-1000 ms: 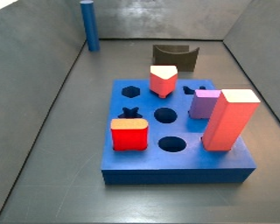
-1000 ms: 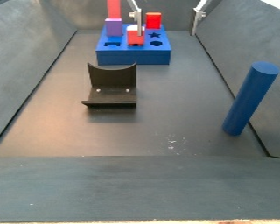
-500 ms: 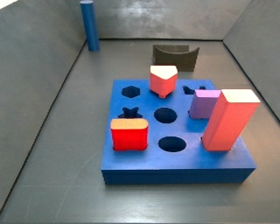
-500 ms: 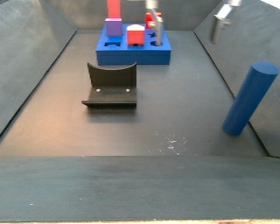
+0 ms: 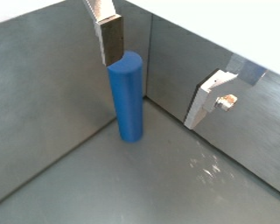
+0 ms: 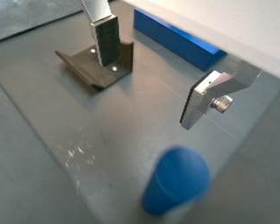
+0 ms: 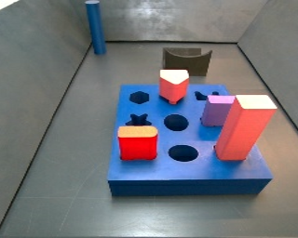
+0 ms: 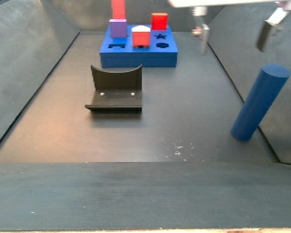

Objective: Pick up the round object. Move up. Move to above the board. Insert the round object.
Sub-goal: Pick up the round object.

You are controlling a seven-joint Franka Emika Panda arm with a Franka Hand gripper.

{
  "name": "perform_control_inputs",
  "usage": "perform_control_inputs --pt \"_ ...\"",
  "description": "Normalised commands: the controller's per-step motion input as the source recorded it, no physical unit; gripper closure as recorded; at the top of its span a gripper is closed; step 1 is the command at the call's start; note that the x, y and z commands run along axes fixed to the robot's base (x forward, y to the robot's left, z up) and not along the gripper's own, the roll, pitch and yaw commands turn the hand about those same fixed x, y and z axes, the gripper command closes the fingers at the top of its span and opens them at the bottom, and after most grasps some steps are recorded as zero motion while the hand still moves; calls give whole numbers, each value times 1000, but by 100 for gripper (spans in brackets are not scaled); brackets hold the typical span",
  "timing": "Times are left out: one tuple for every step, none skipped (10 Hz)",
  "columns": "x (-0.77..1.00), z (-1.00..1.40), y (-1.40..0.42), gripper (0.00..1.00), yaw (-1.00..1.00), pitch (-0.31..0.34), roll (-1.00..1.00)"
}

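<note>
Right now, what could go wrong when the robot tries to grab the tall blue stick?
The round object stands upright close to the grey wall, so a finger might scrape that wall. The gripper is open and not yet around it; coming down off-centre, a fingertip could knock it over. Later, the board has few free round holes among standing blocks, such as the tall red block, so bumping one is possible.

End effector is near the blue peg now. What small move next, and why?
Probably lower the open end effector around the blue peg. The peg stands upright on the floor, ungrasped; one finger sits near its top, the other well clear.
</note>
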Motion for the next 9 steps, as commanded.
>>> perform_control_inputs --pt "-1000 0 194 0 -74 -104 9" --pt "-1000 0 160 0 -74 -129 0" --pt "-1000 0 143 0 -66 -161 0" --pt "-1000 0 111 0 -51 -203 0" --pt "-991 0 97 0 -49 -246 0" --pt "-883 0 109 0 -14 -297 0" --pt "-254 -223 183 0 0 -107 27" --pt "-140 -294 177 0 0 -21 97" --pt "-11 -349 146 0 0 0 120"
